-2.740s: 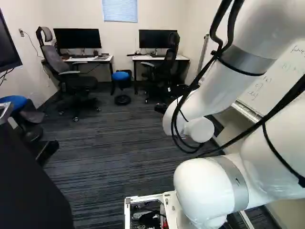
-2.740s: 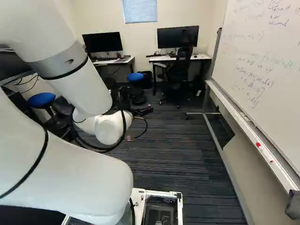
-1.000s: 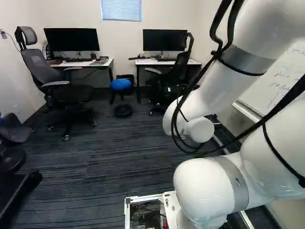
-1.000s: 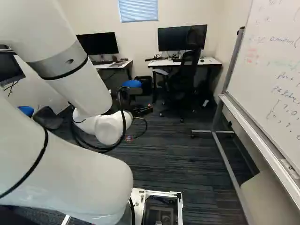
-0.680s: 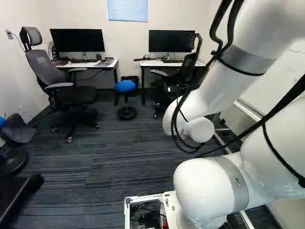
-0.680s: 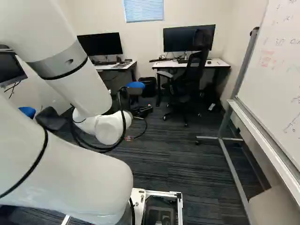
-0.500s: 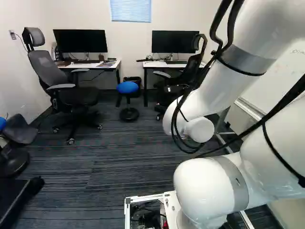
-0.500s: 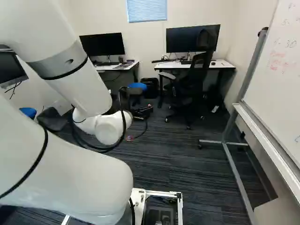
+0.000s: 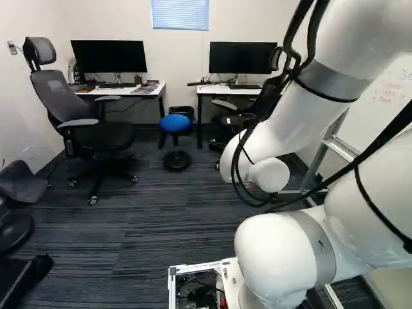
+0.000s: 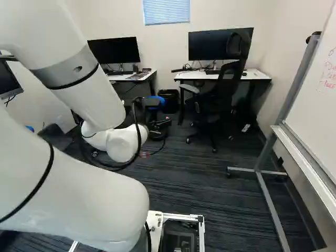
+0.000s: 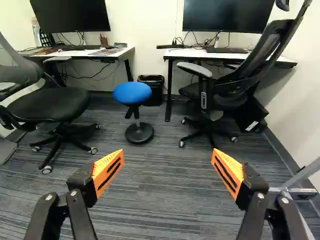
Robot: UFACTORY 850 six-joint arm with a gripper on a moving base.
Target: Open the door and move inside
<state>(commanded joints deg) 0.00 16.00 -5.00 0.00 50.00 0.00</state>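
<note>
The claw (image 11: 167,165) is spread wide and empty, and no door shows in any view. Drive too far and you could ram the stool (image 11: 132,93) ahead of it; swing carelessly and the whiteboard stand (image 10: 296,81) beside it may catch.

White robot arm (image 9: 286,122), standing right of the middle in the left base view, its outer link slanting down and ahead to a rounded wrist (image 10: 123,146) (black cables (image 9: 297,67) run along it in loose loops). Beyond the wrist is the black tool (image 10: 159,126), partly hidden. Its two fingers stand wide apart, their orange pads (image 11: 107,172) angled toward each other.
</note>
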